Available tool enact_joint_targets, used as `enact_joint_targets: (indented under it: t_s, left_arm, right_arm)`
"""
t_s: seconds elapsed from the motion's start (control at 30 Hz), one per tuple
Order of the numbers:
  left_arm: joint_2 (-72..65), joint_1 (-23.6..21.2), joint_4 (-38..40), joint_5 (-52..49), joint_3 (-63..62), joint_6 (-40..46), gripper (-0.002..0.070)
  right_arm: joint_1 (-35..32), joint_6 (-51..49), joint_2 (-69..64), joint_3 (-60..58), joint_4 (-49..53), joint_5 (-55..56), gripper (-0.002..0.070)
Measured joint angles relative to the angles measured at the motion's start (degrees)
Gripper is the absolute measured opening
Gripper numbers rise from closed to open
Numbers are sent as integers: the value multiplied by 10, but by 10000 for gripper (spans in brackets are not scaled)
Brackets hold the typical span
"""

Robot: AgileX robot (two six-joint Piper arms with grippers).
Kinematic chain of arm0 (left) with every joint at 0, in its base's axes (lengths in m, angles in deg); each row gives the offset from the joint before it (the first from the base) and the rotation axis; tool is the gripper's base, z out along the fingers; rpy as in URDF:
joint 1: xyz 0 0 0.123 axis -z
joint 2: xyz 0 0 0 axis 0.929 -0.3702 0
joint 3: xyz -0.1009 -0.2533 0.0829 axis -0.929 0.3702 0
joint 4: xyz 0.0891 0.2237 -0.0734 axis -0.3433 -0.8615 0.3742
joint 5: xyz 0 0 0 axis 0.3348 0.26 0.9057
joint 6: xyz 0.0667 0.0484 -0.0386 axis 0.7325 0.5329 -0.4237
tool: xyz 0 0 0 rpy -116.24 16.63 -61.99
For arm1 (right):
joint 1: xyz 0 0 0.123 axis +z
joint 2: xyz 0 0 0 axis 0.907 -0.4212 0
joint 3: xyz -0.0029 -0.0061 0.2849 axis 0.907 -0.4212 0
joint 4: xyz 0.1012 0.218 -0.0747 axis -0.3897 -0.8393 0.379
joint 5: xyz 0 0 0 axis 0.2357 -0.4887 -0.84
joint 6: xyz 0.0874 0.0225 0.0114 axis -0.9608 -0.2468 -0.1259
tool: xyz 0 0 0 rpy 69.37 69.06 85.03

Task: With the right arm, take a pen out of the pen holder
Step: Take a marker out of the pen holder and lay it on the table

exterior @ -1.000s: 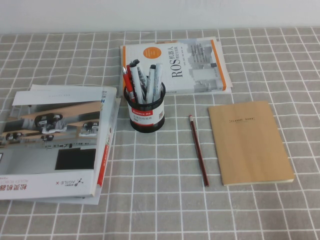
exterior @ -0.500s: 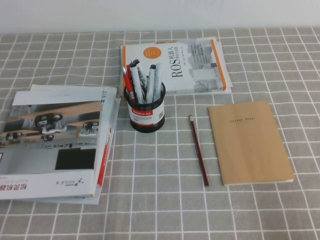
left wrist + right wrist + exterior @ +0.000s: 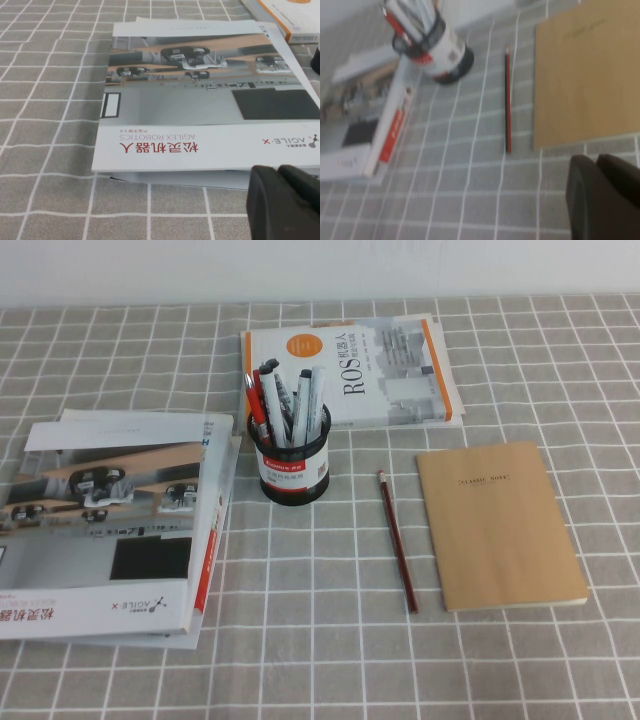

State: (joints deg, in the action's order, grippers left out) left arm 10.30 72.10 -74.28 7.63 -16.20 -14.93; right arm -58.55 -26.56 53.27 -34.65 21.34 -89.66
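A black mesh pen holder (image 3: pixel 291 465) with a white and red label stands upright mid-table, filled with several pens (image 3: pixel 285 405). Neither arm appears in the high view. In the right wrist view, my right gripper (image 3: pixel 596 161) hovers low over the checked cloth, shut and empty, near the front edge of the tan notebook (image 3: pixel 587 75). The pen holder (image 3: pixel 437 50) is well beyond it. My left gripper (image 3: pixel 277 172) is shut with nothing in it, above the cloth by the near edge of the AgileX brochure (image 3: pixel 200 115).
A red pencil (image 3: pixel 397 540) lies on the cloth between the holder and the tan notebook (image 3: pixel 497 525). A ROS book (image 3: pixel 350 370) lies behind the holder. The stacked AgileX brochure (image 3: pixel 105 525) fills the left side.
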Motion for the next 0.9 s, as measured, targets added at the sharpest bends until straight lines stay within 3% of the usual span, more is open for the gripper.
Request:
enact_joint_targets:
  t_s: [0.2, 0.47, 0.9]
  left_arm:
    - [0, 0, 0, 0, 0, 0, -5]
    - [0, 0, 0, 0, 0, 0, -5]
    - [0, 0, 0, 0, 0, 0, -5]
  right_arm:
    - [0, 5, -130, 102, 54, -84, -12]
    - [10, 28, -275, 213, 85, -107, -12]
    - [219, -48, -485, 388, 209, -49, -12]
